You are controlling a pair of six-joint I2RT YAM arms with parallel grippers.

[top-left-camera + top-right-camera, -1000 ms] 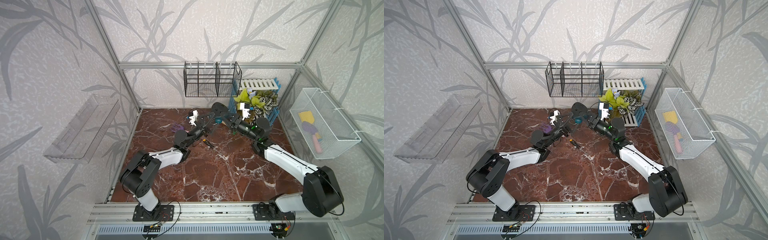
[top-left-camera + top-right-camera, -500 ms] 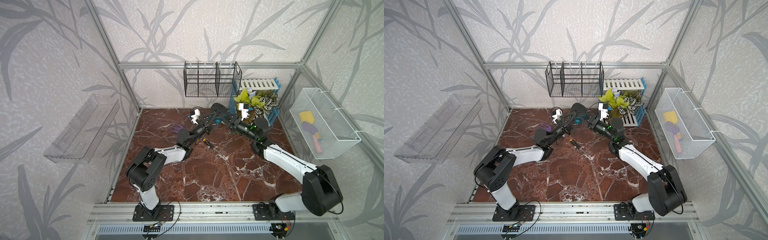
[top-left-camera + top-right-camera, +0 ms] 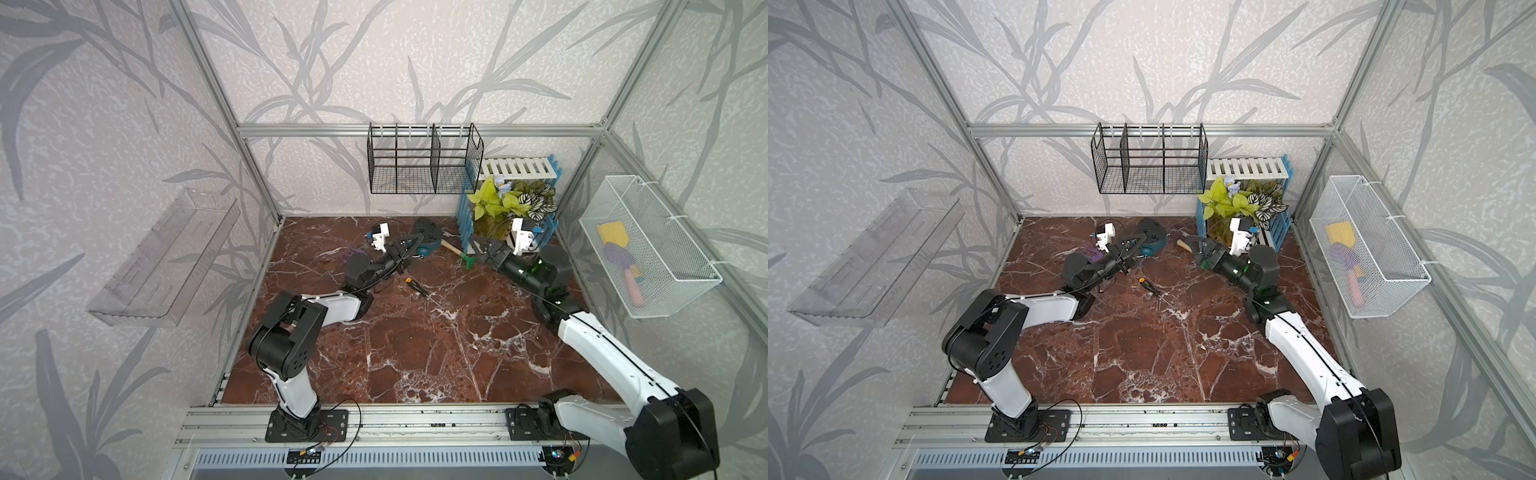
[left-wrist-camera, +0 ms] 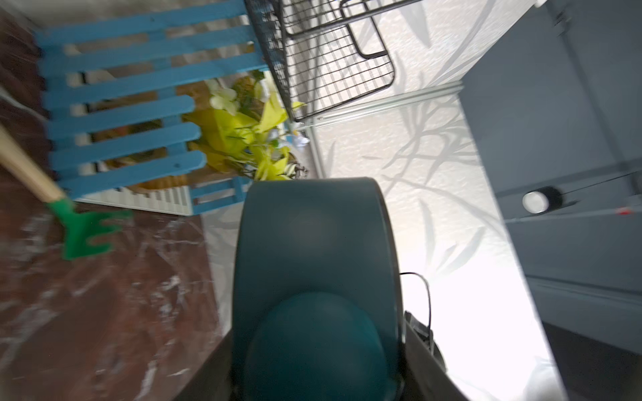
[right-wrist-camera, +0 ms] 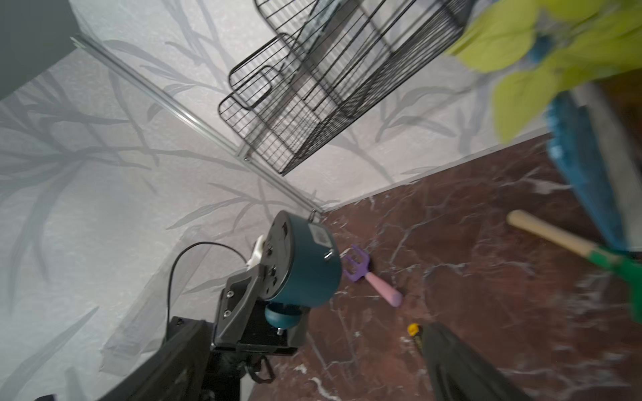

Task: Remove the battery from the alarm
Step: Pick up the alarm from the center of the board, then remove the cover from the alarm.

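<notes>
The dark teal alarm [image 3: 427, 240] [image 3: 1152, 240] hangs above the floor at the back centre, with my left gripper [image 3: 409, 246] [image 3: 1133, 244] shut on it. The lower middle of the left wrist view is filled by its teal side [image 4: 312, 264], between two grey fingers [image 4: 425, 361]. In the right wrist view the alarm [image 5: 305, 267] shows its black back, clamped by the left gripper's fingers [image 5: 239, 295]. My right gripper [image 3: 478, 245] [image 3: 1196, 245] [image 5: 312, 330] stands open and empty, a short way right of the alarm. The battery is hidden.
A black-and-yellow screwdriver [image 3: 415, 286] [image 5: 413, 329] lies on the marble floor. A green rake [image 3: 457, 251] [image 4: 83, 229] and a purple-pink fork [image 5: 375, 281] lie near the back. A blue crate with plants [image 3: 507, 208], a black wire rack [image 3: 419, 162], a white mesh basket [image 3: 644, 245] and a clear shelf [image 3: 166, 257] line the walls.
My right gripper has let go of the alarm, opened and drawn back to the right. The left gripper now holds the alarm alone.
</notes>
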